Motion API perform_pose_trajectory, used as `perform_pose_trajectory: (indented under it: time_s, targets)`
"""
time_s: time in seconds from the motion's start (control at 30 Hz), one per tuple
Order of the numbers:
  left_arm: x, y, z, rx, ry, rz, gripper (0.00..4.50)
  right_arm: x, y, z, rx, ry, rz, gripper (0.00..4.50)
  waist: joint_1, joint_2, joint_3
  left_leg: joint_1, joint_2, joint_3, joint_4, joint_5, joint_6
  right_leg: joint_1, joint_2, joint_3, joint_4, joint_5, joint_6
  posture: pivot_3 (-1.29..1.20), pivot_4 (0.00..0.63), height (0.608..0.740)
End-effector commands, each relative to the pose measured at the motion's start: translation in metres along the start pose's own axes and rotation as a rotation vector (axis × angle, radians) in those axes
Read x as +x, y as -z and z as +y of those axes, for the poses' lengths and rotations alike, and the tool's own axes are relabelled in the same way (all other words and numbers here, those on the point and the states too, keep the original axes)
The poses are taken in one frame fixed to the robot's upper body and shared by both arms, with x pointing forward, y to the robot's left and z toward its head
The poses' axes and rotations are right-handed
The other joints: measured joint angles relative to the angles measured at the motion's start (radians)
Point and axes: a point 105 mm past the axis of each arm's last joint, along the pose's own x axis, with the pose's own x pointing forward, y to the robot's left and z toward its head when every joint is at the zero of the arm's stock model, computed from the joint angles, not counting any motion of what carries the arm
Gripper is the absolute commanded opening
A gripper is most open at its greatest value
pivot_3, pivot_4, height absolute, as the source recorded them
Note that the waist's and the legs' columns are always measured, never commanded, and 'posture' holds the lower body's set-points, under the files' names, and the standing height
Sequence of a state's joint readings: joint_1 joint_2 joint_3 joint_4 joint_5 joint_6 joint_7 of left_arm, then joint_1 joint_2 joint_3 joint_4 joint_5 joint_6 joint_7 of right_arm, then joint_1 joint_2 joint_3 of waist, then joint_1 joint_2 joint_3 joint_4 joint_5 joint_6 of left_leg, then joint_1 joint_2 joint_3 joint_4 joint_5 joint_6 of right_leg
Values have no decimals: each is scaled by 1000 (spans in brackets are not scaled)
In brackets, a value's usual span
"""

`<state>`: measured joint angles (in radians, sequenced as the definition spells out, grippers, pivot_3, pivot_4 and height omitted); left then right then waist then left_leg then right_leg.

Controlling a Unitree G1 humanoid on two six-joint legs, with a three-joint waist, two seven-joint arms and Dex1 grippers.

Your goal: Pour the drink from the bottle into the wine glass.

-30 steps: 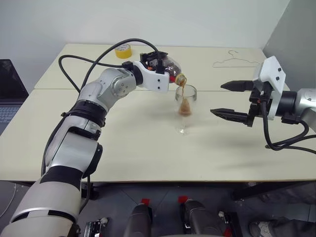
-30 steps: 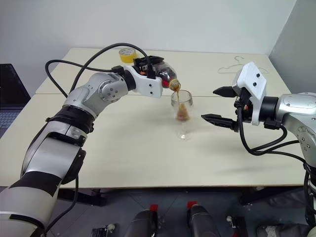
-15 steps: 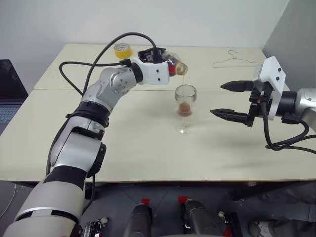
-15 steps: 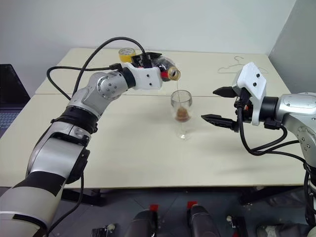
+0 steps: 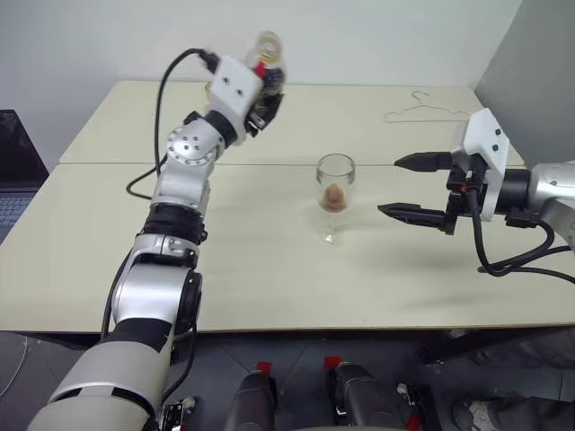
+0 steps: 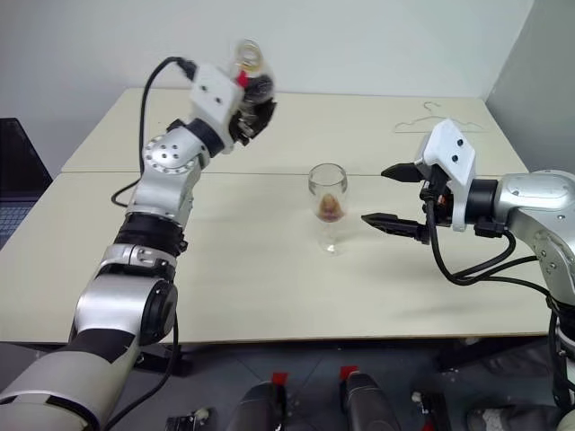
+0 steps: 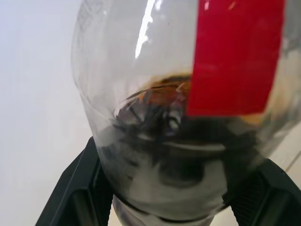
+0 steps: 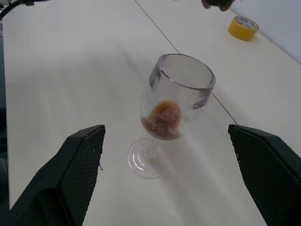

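- Left end effector (image 5: 263, 94) clenched around bottle (image 5: 266, 56); bottle upright, mouth up, raised high over far left part of table (image 5: 269, 269), well apart from wine glass (image 5: 334, 196).
- Little drink (image 7: 160, 101) visible in bottle bottom, in left wrist view.
- Advisable for set-down: keep bottle vertical, lower slowly onto bare table left of glass, clear of yellow tape roll (image 8: 242, 27); release only once base rests flat.
- Wine glass upright at table centre, small amber pool in bowl.
- Right end effector (image 5: 413, 187) released, jaws wide, just beside glass, not touching; best kept motionless.
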<state>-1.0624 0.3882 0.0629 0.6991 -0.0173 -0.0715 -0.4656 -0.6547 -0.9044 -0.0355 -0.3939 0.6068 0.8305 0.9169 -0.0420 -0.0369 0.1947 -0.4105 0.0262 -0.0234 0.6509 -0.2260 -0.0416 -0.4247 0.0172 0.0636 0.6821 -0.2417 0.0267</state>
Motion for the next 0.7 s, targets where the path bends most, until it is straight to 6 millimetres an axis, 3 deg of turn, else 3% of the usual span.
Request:
perform_pose_trajectory:
  time_s: [0.03, 0.23, 0.4, 0.7]
  targets:
    - [-24, 8, 36, -158, -172, 37, 3089, 4, -13, 0, -41, -6, -49, 4500, -1, 0, 0, 1, 0, 0, 0, 0, 0, 1, 0, 0, 0, 0, 0, 0, 150, 740]
    - [-73, 59, 68, -303, -403, 224, 3089, 5, -26, -4, -41, -16, -111, 4500, 0, 0, 0, 1, 1, -1, 4, 0, 0, 3, 0, -1, 0, 1, 1, 0, 150, 740]
    - [-104, 93, 68, -322, -496, 330, 3089, 10, -32, -1, -57, -65, -129, 4500, 13, 0, 0, 0, 1, -1, 7, 0, 0, 4, -1, -1, -1, 2, 3, 0, 150, 740]
    - [-133, 125, 62, -375, -592, 390, 3089, 16, -41, 2, -84, -127, -151, 4500, 15, 0, 0, -1, 1, -1, 12, 1, 1, 5, -1, -1, -2, 7, 4, 0, 150, 740]
